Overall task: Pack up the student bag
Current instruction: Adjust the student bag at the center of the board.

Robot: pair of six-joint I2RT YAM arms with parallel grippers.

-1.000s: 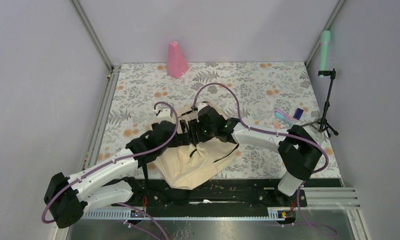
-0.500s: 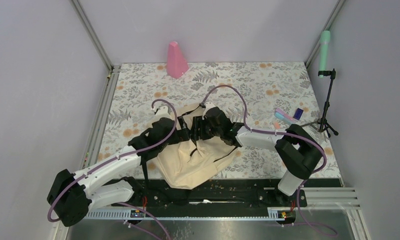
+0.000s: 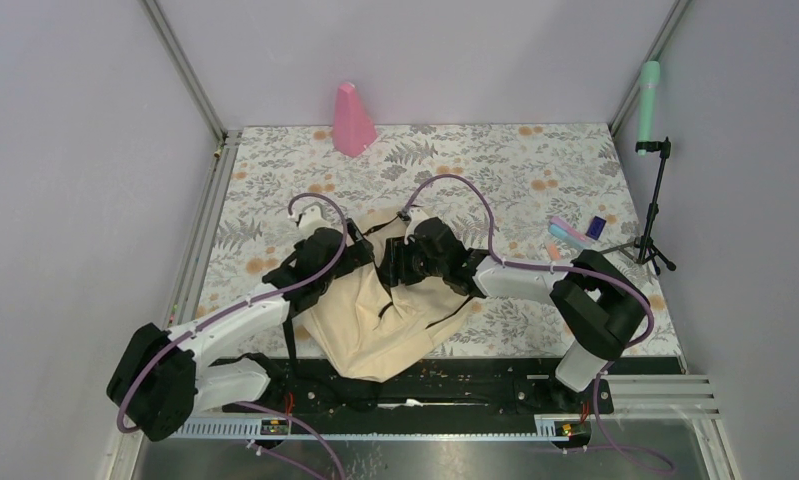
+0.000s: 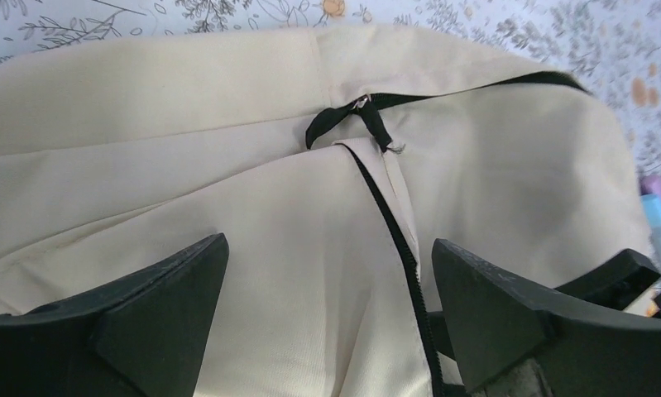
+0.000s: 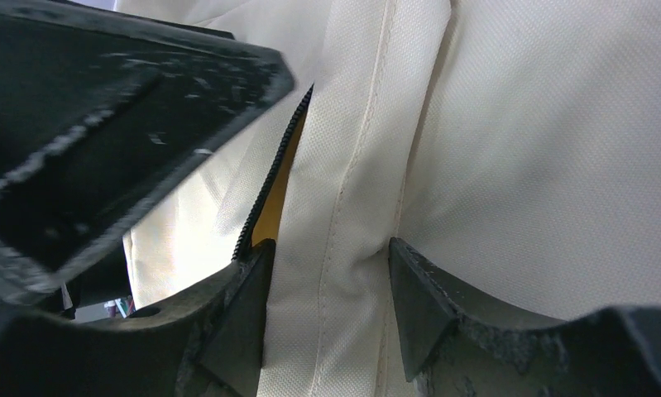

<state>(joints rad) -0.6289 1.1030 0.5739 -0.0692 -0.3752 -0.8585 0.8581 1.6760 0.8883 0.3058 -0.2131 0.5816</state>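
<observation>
The student bag [image 3: 380, 325] lies slumped between the arms, beige fabric with black zipper lines. My left gripper [image 4: 327, 273] hovers open over its upper panel; a zipper line [image 4: 393, 240] and a black pull tab [image 4: 343, 116] lie beneath it, with nothing pinched. From above, the left gripper [image 3: 358, 262] sits at the bag's far left edge. My right gripper [image 5: 327, 281] is shut on a stitched fold of the bag [image 5: 509, 124] beside the zipper teeth, where something yellow [image 5: 279, 178] shows inside. Seen from above, the right gripper [image 3: 392, 265] faces the left one closely.
A pink cone [image 3: 353, 120] stands at the far edge. Small pink, blue and dark items [image 3: 575, 232] lie at the right, near a black tripod [image 3: 657, 215] carrying a green cylinder [image 3: 649, 95]. An aluminium rail [image 3: 200, 250] runs along the left side.
My left gripper has moved a little toward the far edge and hangs open. The right gripper keeps its hold on the fold and has shifted slightly; the bag's top has slackened.
</observation>
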